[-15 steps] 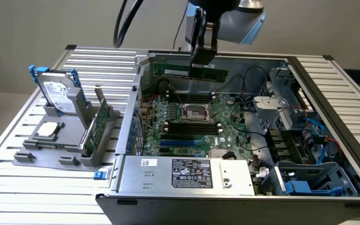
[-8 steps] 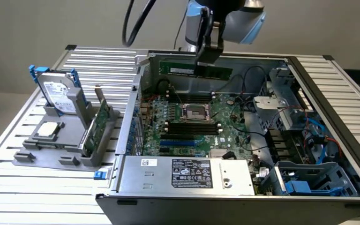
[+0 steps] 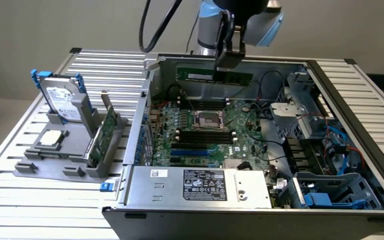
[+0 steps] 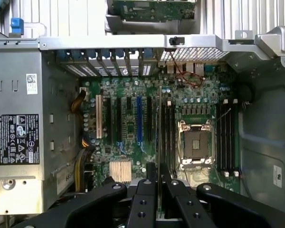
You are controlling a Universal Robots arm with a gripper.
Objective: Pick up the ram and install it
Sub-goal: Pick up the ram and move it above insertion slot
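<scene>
Open computer case lies on slatted table. At the exterior view's left, a grey rack holds a hard drive and an expansion card upright.

Silver arm, light-blue joint caps, looping black cable, black bolted end effector

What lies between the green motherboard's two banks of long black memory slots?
The square silver metal processor socket, shown in the wrist view.

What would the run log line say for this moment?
hand: shut on ram | ram: held above motherboard | not yet seated
</scene>
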